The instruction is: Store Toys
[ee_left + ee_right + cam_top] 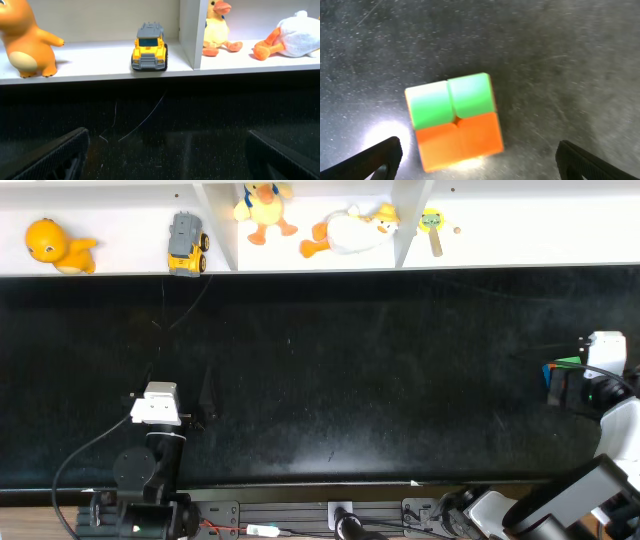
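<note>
A two-by-two cube [455, 120] with green and orange faces lies on the black table, and it peeks out at the far right [553, 370] of the top view. My right gripper [480, 165] hangs open just above it, one finger on each side, not touching it; in the top view this gripper [572, 385] is at the table's right edge. My left gripper [165, 160] is open with nothing in it, well above the table at the front left [172, 385], and faces the shelf. A yellow toy truck [149, 47] stands on the white shelf [100, 67].
The shelf [300, 265] runs along the back of the table, split by dividers. It holds an orange figure [58, 245], the truck [187, 245], a yellow duck plush [265, 210], a white duck plush [350, 230] and a small rattle [432, 225].
</note>
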Robot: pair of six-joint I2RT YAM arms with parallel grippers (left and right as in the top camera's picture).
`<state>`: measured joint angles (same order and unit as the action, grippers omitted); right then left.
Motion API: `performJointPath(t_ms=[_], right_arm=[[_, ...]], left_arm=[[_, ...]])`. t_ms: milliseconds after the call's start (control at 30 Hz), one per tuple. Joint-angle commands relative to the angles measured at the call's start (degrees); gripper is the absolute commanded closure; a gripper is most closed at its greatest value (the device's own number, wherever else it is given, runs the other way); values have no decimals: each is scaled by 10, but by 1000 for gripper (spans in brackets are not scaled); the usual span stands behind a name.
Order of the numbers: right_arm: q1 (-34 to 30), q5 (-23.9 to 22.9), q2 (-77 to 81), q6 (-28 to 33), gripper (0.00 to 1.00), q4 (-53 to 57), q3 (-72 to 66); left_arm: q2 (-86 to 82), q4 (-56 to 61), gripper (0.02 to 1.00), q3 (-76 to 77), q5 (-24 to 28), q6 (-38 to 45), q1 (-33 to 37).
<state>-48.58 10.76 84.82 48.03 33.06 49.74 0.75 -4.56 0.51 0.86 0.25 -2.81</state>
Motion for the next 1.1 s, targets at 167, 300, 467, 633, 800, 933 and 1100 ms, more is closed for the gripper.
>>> performJointPath(t_ms=[167, 300, 467, 633, 800, 933, 1100], right_arm=[[17, 12, 21, -3, 7, -3, -1], [17, 12, 21, -12, 128, -3, -1], [17, 12, 22, -18, 237, -3, -1], [17, 10, 22, -18, 329, -3, -1], [17, -3, 22, -29, 555, -3, -1], [20, -3, 20, -45, 566, -3, -1], [60, -4, 0, -84, 586, 1, -1]], left_arm=[[-6, -2, 20, 0, 5, 10, 1], [-6, -2, 20, 0, 5, 11, 1], [-6, -2, 20, 0, 5, 11, 1], [-6, -2, 20, 0, 5, 10, 1], [-6, -2, 20, 0, 5, 10, 1], [-6, -2, 20, 0, 5, 10, 1], [-6, -2, 20, 0, 5, 11, 1]])
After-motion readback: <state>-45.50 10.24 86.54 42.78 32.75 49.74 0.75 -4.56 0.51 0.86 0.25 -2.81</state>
